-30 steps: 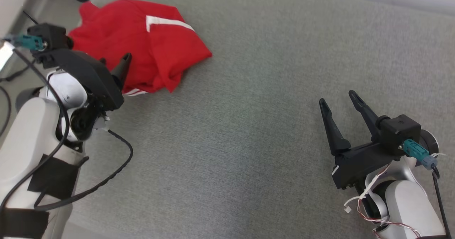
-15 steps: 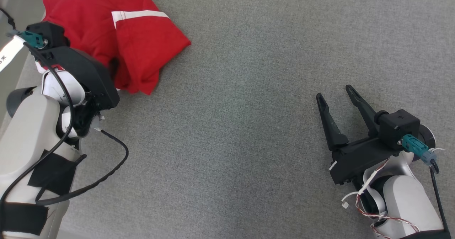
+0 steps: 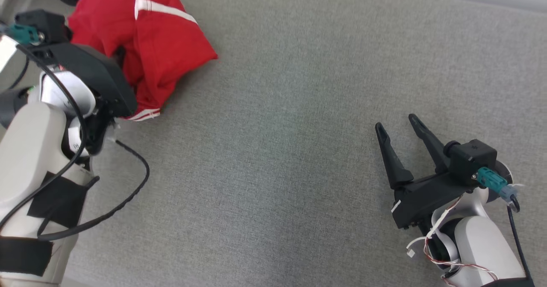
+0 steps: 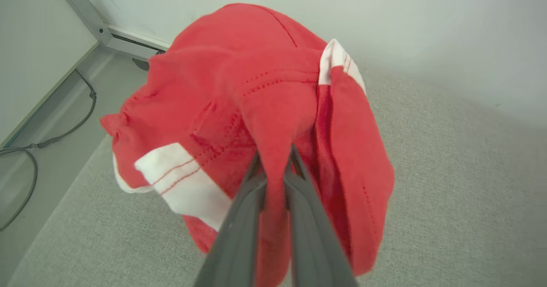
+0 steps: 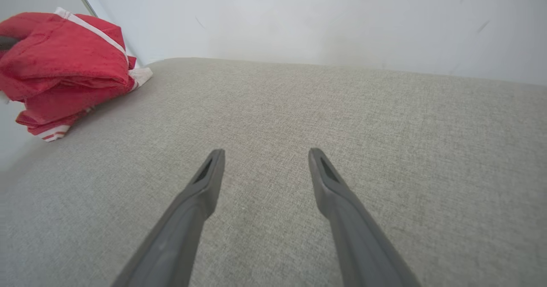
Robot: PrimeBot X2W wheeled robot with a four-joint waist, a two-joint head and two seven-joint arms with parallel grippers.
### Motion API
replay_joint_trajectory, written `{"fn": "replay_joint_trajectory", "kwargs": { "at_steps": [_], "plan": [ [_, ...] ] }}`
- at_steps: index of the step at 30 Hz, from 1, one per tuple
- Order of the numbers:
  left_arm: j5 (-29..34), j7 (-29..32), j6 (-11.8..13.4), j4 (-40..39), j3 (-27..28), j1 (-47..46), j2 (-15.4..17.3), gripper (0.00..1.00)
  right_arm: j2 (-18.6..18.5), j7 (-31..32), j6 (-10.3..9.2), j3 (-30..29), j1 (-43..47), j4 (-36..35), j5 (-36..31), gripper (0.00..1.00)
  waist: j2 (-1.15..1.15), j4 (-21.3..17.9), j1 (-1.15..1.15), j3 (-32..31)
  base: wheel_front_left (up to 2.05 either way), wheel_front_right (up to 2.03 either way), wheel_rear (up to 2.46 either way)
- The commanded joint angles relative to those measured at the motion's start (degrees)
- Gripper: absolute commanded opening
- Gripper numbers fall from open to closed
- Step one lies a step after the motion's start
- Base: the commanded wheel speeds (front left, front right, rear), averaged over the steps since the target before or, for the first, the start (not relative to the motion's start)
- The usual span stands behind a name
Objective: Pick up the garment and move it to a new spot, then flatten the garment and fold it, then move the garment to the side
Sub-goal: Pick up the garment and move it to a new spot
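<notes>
The garment (image 3: pixel 158 39) is red with white stripes and lies bunched at the far left of the grey cushioned surface (image 3: pixel 290 120). My left gripper (image 4: pixel 275 159) is shut on a fold of the garment (image 4: pixel 265 95), and red cloth drapes to both sides of its fingers. In the head view the left gripper's fingertips are buried in the fabric behind the wrist. My right gripper (image 3: pixel 395 122) stands open over bare surface at the lower right, far from the garment (image 5: pixel 64 69). Nothing lies between its fingers (image 5: pixel 209 171).
The surface's left edge (image 4: pixel 64 193) drops to a pale floor where a dark cable (image 4: pixel 55 133) lies. A white wall (image 5: pixel 320 18) runs behind the surface. Grey fabric stretches between the two arms.
My left gripper has gone from open beside the garment to shut on a fold of it. The head camera shifted. The right gripper stays open in place.
</notes>
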Motion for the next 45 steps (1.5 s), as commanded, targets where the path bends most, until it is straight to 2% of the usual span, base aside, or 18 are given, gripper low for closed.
{"fn": "replay_joint_trajectory", "kwargs": {
  "at_steps": [1,12,23,37,45],
  "plan": [
    [0.3,-0.8,0.1,-0.8,0.1,-0.9,0.5,0.0,-0.2,-0.5,-0.02,0.1,0.6,0.3,0.7,1.0,-0.01,-0.1,0.0,-2.2,0.0,0.0,0.0],
    [2.0,-0.9,-1.6,-7.5,-3.1,-2.2,-0.5,0.0,-0.2,-3.3,-0.02,0.7,2.4,4.3,4.1,1.0,-0.01,-3.5,0.0,-9.8,0.0,0.0,0.0],
    [2.1,2.4,-4.4,-15.6,-9.7,0.8,-3.6,0.0,-0.2,-5.3,-0.02,0.8,5.1,8.4,6.4,1.0,-0.01,-13.6,0.0,-16.9,0.0,0.0,0.0],
    [0.8,-0.4,-6.0,-18.0,-15.4,6.3,-9.1,0.0,-0.2,-5.8,-0.02,0.1,6.4,9.3,7.5,1.0,-0.01,-25.9,0.0,-18.0,0.0,0.0,0.0],
    [1.3,-2.5,-6.2,-14.4,-18.2,10.9,-9.1,0.0,-0.2,-6.4,-0.02,-0.4,6.2,9.6,8.1,1.0,-0.01,-28.2,0.0,-16.5,0.0,0.0,0.0]
  ]
}}
